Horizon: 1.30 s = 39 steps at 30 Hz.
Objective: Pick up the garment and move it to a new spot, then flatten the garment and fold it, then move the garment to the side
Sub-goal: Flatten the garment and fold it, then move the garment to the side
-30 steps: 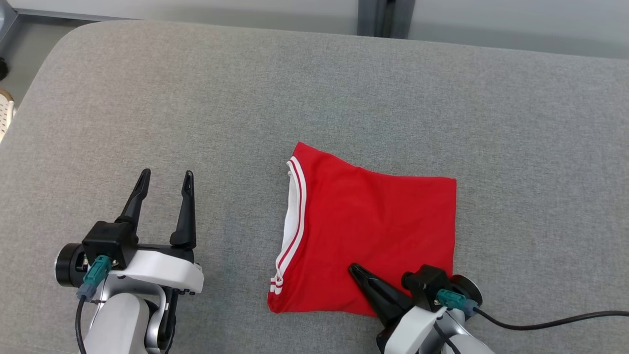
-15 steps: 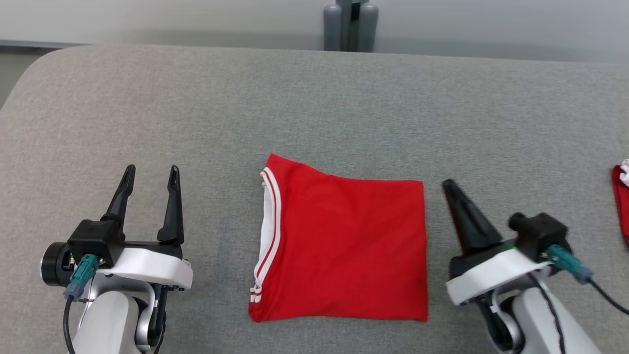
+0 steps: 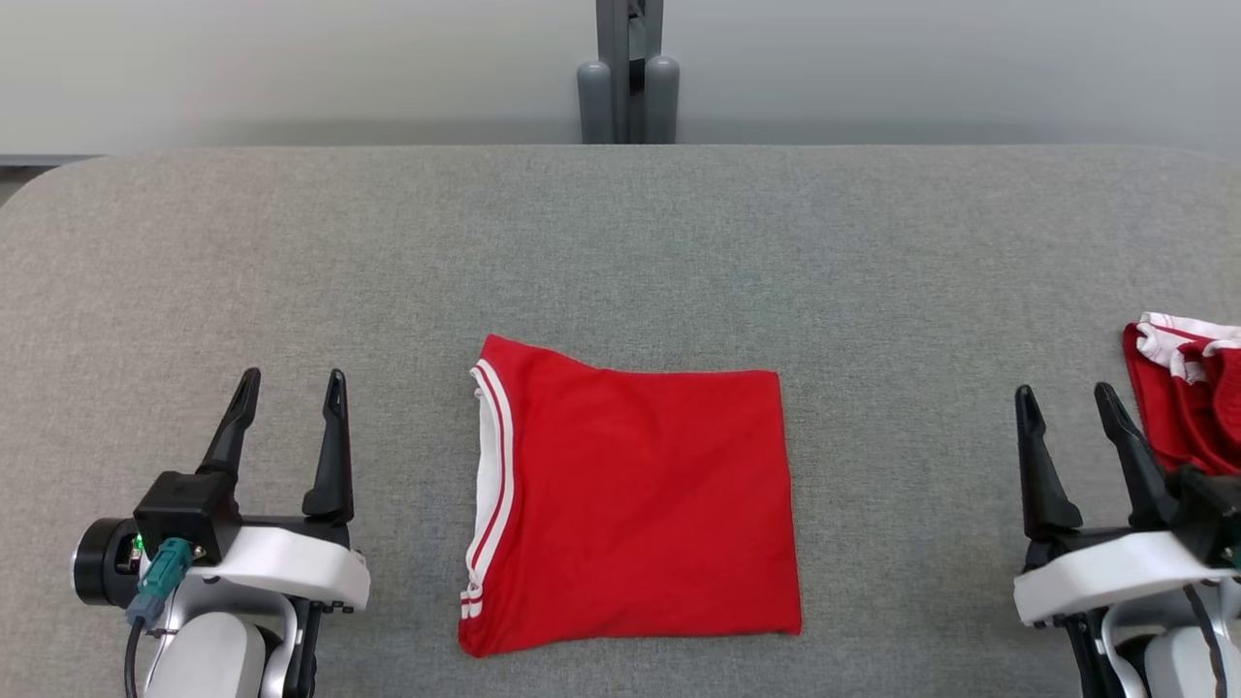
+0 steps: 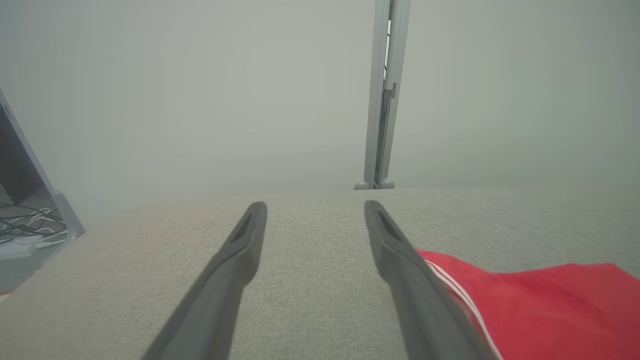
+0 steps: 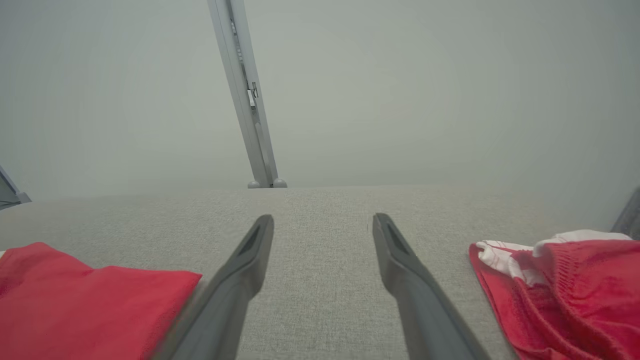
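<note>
The folded red garment [image 3: 630, 504] lies flat at lower centre of the head view on the grey cushion [image 3: 620, 242] (striped edge toward frame left). The left gripper [image 3: 291, 383] at lower left and right gripper [image 3: 1066, 397] at lower right both stand spread, empty, clear of it.

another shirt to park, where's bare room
Widest bare stretch: the grey surface beyond the folded red garment. Also bare between it and the left end effector. Crowded at right edge: right end effector beside crumpled red garment.
</note>
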Motion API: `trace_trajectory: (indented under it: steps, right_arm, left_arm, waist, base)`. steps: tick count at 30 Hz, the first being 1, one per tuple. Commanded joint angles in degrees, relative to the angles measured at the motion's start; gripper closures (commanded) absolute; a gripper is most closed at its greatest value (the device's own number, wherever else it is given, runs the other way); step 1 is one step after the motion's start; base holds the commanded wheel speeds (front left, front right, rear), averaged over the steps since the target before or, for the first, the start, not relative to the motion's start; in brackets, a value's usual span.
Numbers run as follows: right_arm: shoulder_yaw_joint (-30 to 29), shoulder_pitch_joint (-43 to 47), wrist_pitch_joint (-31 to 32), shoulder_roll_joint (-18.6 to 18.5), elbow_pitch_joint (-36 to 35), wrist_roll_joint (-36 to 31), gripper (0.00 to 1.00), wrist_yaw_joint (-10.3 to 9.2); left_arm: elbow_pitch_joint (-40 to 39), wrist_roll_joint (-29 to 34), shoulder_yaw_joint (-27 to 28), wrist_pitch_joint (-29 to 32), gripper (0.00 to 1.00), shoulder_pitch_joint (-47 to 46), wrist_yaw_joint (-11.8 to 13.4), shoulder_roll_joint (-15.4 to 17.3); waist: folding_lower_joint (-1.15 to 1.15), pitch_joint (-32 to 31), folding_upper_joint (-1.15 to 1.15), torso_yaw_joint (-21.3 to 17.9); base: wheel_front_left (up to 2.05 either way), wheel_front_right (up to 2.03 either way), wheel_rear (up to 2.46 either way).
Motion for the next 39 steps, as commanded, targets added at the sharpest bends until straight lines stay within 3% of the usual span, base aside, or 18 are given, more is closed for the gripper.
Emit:
trace_trajectory:
  steps: [1, 12, 24, 39]
  right_arm:
    - [-0.2, 0.5, 0.3, -0.2, -0.5, -0.2, 0.0, 0.02]
    - [-2.7, 3.8, 2.5, 0.5, -4.9, -0.9, 0.0, 0.02]
    - [-2.1, 2.5, 4.0, 0.7, -6.1, -1.2, 0.0, 0.02]
    - [9.6, -1.0, 6.4, 0.7, 6.5, 2.0, 0.0, 0.02]
  left_arm:
    - [0.0, 0.2, 0.1, -0.2, 0.0, 0.2, -0.1, 0.5]
    - [-0.4, 0.2, -1.0, 0.7, 0.0, 1.3, 0.2, 0.9]
    - [-0.6, -0.4, -2.1, 0.7, 0.0, -0.1, 0.0, 0.6]
    - [1.0, -0.8, -3.6, 0.1, 0.0, -2.9, -1.0, -1.1]
  waist:
    - [0.0, -0.2, 0.0, -0.2]
    - [0.0, -0.8, 0.0, -0.6]
    - [0.0, 0.8, 0.0, 2.9]
    - [0.0, 4.2, 0.0, 9.3]
  base:
    - [0.0, 0.0, 0.0]
    - [0.0, 0.0, 0.0]
    - [0.0, 0.0, 0.0]
    - [0.0, 0.0, 0.0]
